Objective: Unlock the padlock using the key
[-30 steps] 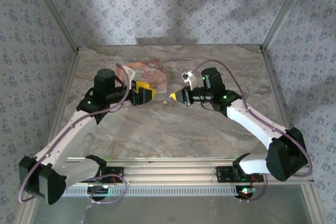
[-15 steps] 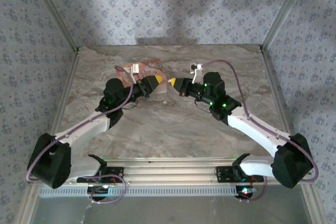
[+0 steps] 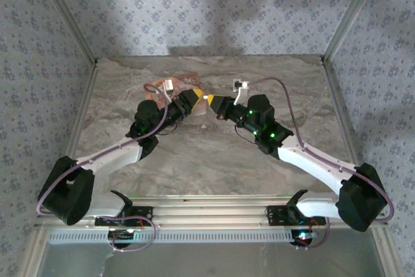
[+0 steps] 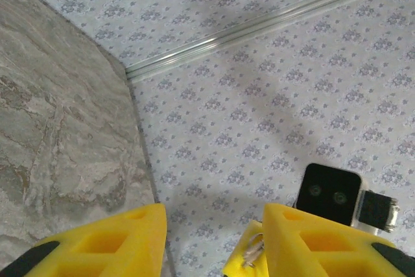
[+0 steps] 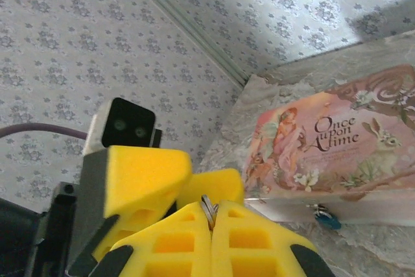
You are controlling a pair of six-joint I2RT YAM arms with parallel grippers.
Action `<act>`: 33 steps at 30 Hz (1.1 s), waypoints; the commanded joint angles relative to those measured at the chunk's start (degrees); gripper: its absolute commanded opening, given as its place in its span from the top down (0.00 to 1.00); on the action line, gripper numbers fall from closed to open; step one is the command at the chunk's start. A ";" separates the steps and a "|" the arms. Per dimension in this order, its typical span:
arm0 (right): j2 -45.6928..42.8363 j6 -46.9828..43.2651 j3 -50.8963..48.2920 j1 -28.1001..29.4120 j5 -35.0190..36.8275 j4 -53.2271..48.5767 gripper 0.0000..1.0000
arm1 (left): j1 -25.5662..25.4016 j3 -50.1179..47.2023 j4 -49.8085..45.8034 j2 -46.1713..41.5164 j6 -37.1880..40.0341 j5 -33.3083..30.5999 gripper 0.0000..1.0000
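Both arms stretched from the near edge toward the far middle of the tabletop, elbows bent outward. The left gripper [image 3: 192, 98] and right gripper [image 3: 213, 101] faced each other tip to tip, just apart. The left's yellow pads [image 4: 117, 238] stood spread; the right's pressed together on the key [image 5: 207, 207].

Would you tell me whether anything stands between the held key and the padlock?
Nothing visible does: the right gripper pinches the key, and the padlock hangs uncovered from the clasp on the front of the pink box.
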 commanded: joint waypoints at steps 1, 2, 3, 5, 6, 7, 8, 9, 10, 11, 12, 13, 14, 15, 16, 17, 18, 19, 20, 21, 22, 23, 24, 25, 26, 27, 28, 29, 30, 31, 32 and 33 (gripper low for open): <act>1.39 0.32 2.50 0.86 1.37 3.11 1.00 | -0.49 1.56 3.67 0.06 -2.26 0.50 0.58; 1.82 0.41 2.72 1.03 1.37 3.66 1.00 | -0.72 1.78 3.13 -0.14 -2.33 0.56 0.58; 2.30 0.51 2.98 1.18 1.18 4.21 1.00 | -0.89 1.88 3.20 -0.43 -2.43 0.46 0.58; 3.20 0.50 3.86 1.59 0.75 4.66 1.00 | -1.01 2.22 3.12 -0.66 -2.51 0.62 0.58; 3.56 0.56 4.25 1.76 0.63 4.64 1.00 | -1.06 2.45 3.12 -0.77 -2.60 0.79 0.59; 4.05 0.42 4.61 1.98 0.50 4.75 1.00 | -1.05 2.43 3.19 -0.86 -2.73 0.89 0.60; 4.40 0.31 4.87 2.19 0.49 4.90 1.00 | -1.06 2.58 3.44 -0.99 -2.93 0.98 0.61; 4.75 0.03 5.10 2.47 0.42 5.16 1.00 | -1.03 2.49 3.64 -1.09 -3.03 0.94 0.63; 5.02 -0.11 5.20 2.64 0.46 5.28 1.00 | -1.09 2.41 3.72 -1.21 -3.12 0.99 0.65; 5.19 -0.18 5.16 2.78 0.47 5.37 1.00 | -1.06 2.28 3.82 -1.44 -3.05 0.90 0.68; 5.25 -0.15 5.02 2.90 0.66 5.41 1.00 | -0.99 2.09 3.78 -1.77 -2.89 0.69 0.71; 5.29 -0.20 4.89 3.01 0.79 5.54 1.00 | -0.95 1.99 3.69 -1.99 -2.67 0.56 0.74; 5.25 -0.13 4.68 3.21 0.88 5.67 1.00 | -0.91 1.76 3.44 -2.39 -2.24 0.39 0.77; 5.19 -0.11 4.32 3.34 1.09 5.81 1.00 | -0.91 1.63 2.90 -2.72 -1.72 0.25 0.79; 5.12 0.03 4.13 3.48 1.19 6.03 1.00 | -0.95 1.52 2.64 -3.00 -1.27 0.21 0.82; 4.99 0.00 3.76 3.73 1.36 6.25 1.00 | -0.87 1.40 2.76 -3.20 -0.90 0.22 0.86; 4.94 0.04 3.44 3.96 1.46 6.52 1.00 | -0.87 1.21 3.08 -3.41 -0.60 0.37 0.90; 4.91 0.06 3.29 4.15 1.50 6.60 1.00 | -0.83 1.01 3.43 -3.58 -0.32 0.32 0.93; 4.81 0.06 3.08 4.30 1.46 6.74 1.00 | -0.84 0.79 3.83 -3.83 0.10 0.23 0.97; 4.83 0.06 2.89 4.54 1.38 6.72 1.00 | -0.82 0.59 4.08 -4.12 0.61 0.20 1.00; 4.73 -0.03 2.78 4.64 1.22 6.69 1.00 | -0.80 0.40 4.24 -4.43 1.22 0.03 1.00; 4.78 -0.32 2.65 4.66 0.90 6.62 1.00 | -0.77 0.14 4.55 -4.77 2.04 0.02 1.00; 4.56 -0.53 2.60 4.75 0.80 6.12 1.00 | -0.76 -0.04 5.00 -5.16 2.96 0.23 1.00; 4.23 -0.73 2.68 4.75 0.80 5.36 0.95 | -0.74 -0.13 5.05 -5.52 3.83 0.64 1.00; 3.75 -1.26 2.81 4.86 0.81 4.39 0.87 | -0.59 0.02 4.62 -5.95 5.42 1.36 1.00; 3.13 -2.06 2.96 4.84 0.73 2.89 0.76 | -0.40 0.39 3.42 -6.54 7.35 2.51 1.00; 2.44 -3.08 3.30 4.84 0.47 1.06 0.66 | -0.14 0.96 1.70 -7.13 9.48 3.73 1.00; 1.29 -5.05 4.03 4.67 0.09 -2.04 0.55 | 0.32 1.82 -1.38 -8.02 12.77 5.28 1.00; -0.23 -7.21 4.83 4.47 -0.24 -6.03 0.48 | 0.76 2.90 -5.15 -9.02 16.75 6.76 1.00; -1.74 -9.89 5.63 4.24 -0.42 -10.23 0.44 | 1.00 4.19 -10.17 -10.01 20.63 8.00 1.00; -3.91 -12.42 6.50 3.74 -0.50 -15.47 0.43 | 1.30 6.36 -17.69 -11.17 25.35 8.92 1.00; -6.31 -14.56 6.82 3.09 -0.29 -20.09 0.42 | 1.49 9.53 -27.72 -12.22 30.54 8.78 1.00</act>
